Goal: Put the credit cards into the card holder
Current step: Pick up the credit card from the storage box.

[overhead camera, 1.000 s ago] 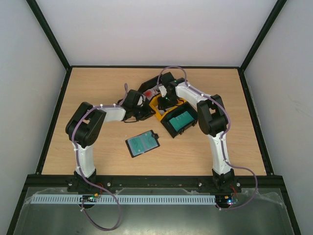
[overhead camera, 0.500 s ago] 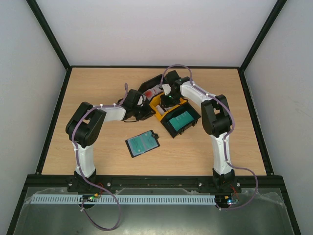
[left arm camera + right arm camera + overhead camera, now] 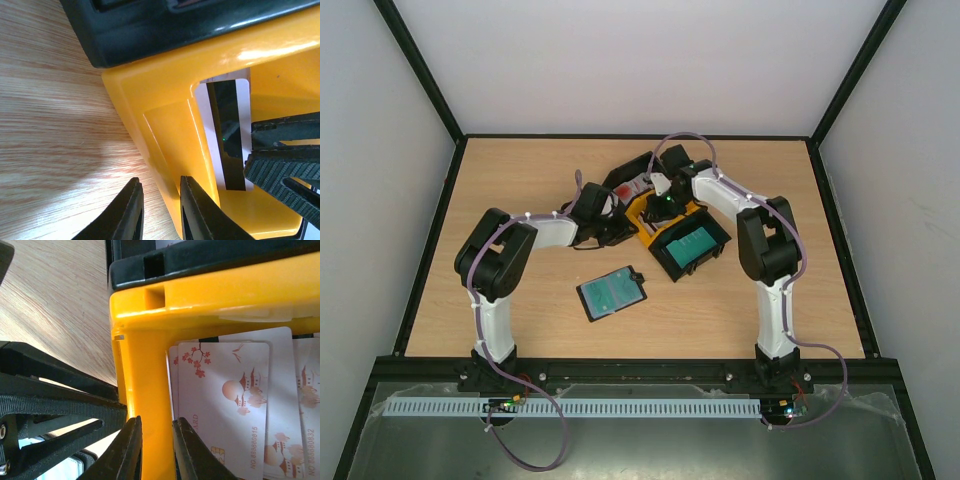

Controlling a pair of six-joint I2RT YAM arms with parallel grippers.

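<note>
Credit cards point(image 3: 225, 395) in yellow tray point(image 3: 200, 300); teal card point(image 3: 690, 242) in black tray point(image 3: 663, 262).

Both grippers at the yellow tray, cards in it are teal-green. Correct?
Not quite. The left gripper and right gripper are both at the yellow tray, but the cards in it are white with red blossom prints, not teal-green. The right wrist view shows it.

I run two arms: the left arm point(image 3: 498, 320) and the right arm point(image 3: 770, 310) are white tubes with chunky black joints, a lilac cable point(image 3: 564, 425) tied along each, and black bases point(image 3: 486, 378) at the near edge of the table point(image 3: 520, 170). The left gripper point(image 3: 160, 181) has ribbed, black, tapering fingers point(image 3: 131, 212).
</note>
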